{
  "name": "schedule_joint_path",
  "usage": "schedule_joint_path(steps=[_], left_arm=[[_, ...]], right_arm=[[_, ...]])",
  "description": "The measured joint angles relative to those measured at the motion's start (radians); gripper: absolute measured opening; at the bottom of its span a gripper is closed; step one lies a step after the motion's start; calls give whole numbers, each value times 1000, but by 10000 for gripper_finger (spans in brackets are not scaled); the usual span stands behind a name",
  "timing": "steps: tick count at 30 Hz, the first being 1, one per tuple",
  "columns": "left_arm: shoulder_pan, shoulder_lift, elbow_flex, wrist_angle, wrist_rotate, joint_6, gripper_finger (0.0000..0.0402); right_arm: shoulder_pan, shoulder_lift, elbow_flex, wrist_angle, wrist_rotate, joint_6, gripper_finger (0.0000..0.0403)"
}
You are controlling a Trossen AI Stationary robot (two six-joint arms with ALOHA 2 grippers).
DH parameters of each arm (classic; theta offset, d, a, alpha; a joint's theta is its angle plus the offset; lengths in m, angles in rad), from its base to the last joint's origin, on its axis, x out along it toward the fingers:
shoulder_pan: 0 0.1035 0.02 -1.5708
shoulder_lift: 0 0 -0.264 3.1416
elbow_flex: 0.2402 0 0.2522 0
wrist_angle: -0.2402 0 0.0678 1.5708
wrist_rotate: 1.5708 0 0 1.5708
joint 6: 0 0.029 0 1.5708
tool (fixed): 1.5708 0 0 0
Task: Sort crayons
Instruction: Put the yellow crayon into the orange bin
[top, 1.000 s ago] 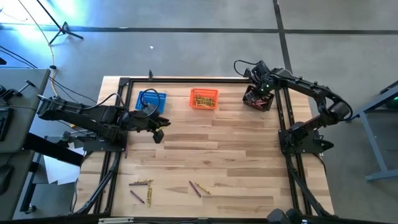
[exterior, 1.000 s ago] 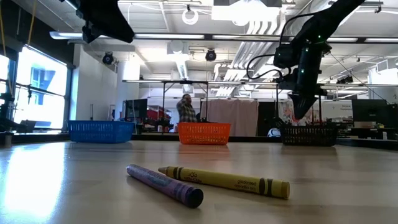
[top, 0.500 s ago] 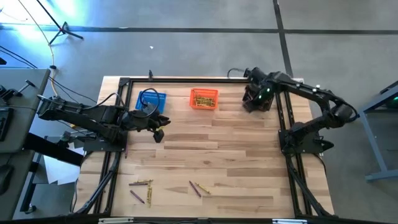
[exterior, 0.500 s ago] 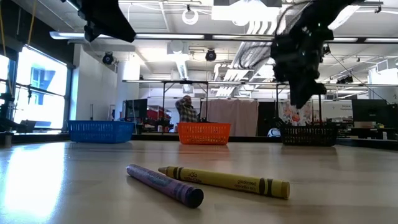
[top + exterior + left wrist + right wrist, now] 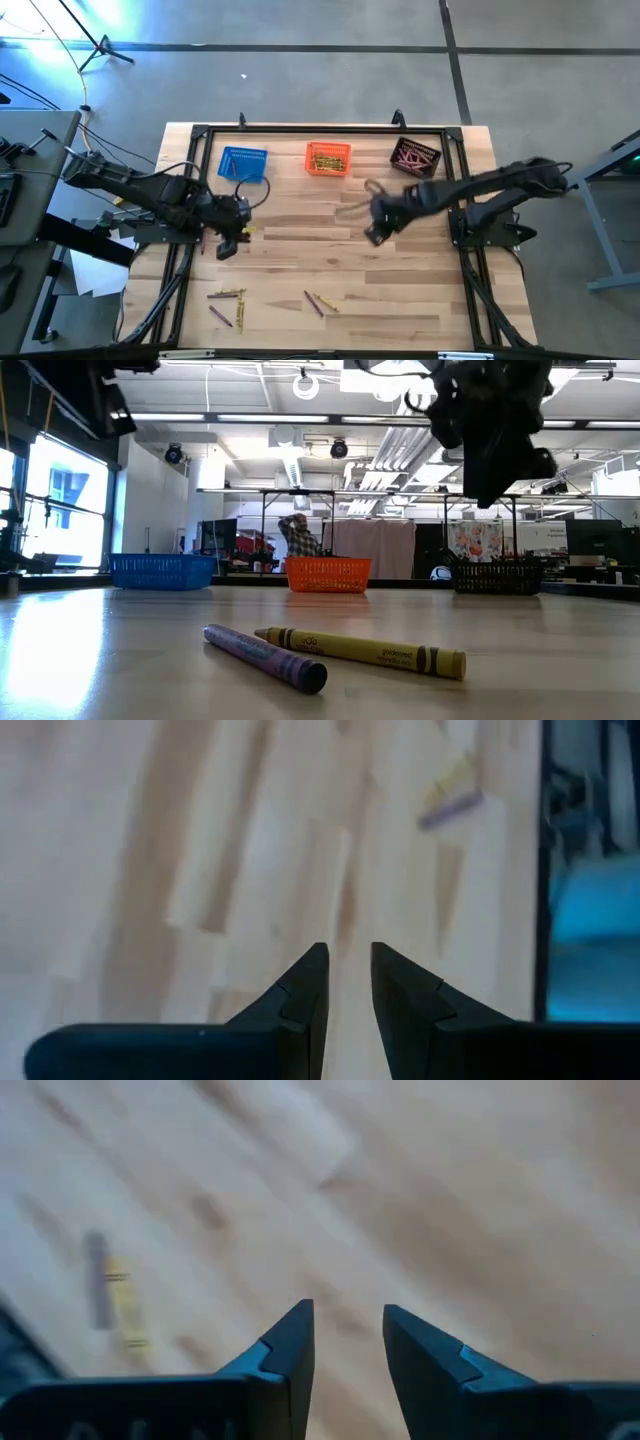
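On the wooden bench (image 5: 400, 300), seen from above, the loose crayons lie toward six and seven o'clock; a purple crayon (image 5: 313, 303) and a yellow crayon (image 5: 327, 303) sit touching at one end just left of six, and a further cluster of crayons (image 5: 228, 303), yellow and purple, rests near seven; in the low view the purple crayon (image 5: 266, 657) and the yellow crayon (image 5: 364, 650) lie on the bench surface, meeting at one end. Along the twelve o'clock edge stand three baskets; the blue basket (image 5: 243, 163) at eleven, the orange basket (image 5: 327, 158) at twelve holding yellow crayons, the black basket (image 5: 415, 157) at one holding reddish crayons.

The right tool (image 5: 374, 226) hangs over the bench centre, slightly toward three o'clock, well apart from every basket and every loose crayon; its wrist view shows the two dark fingers (image 5: 290, 1342) parted with bare wood in the gap, nothing held, and a purple and yellow pair of crayons (image 5: 113, 1295) lying farther off. The left tool (image 5: 228, 243) is over the bench at nine o'clock, between the blue basket and the seven o'clock cluster; its fingers (image 5: 305, 988) stand narrowly apart and empty, with a small yellow and purple pair (image 5: 449, 798) visible beyond them.

A person (image 5: 293, 540) stands in the room behind the orange basket.
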Motion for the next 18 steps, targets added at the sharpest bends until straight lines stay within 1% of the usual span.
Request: schedule_joint_path(steps=[4,7,11,18], left_arm=[[-71,0,0,-36,36,0,65],[-122,0,0,-44,37,0,65],[-180,0,0,-42,37,0,65],[-251,0,0,-41,28,-52,65]], right_arm=[[188,80,5,204,52,248,107],[290,191,77,240,84,368,107],[362,385,292,163,95,407,107],[394,702,739,-139,97,310,107]])
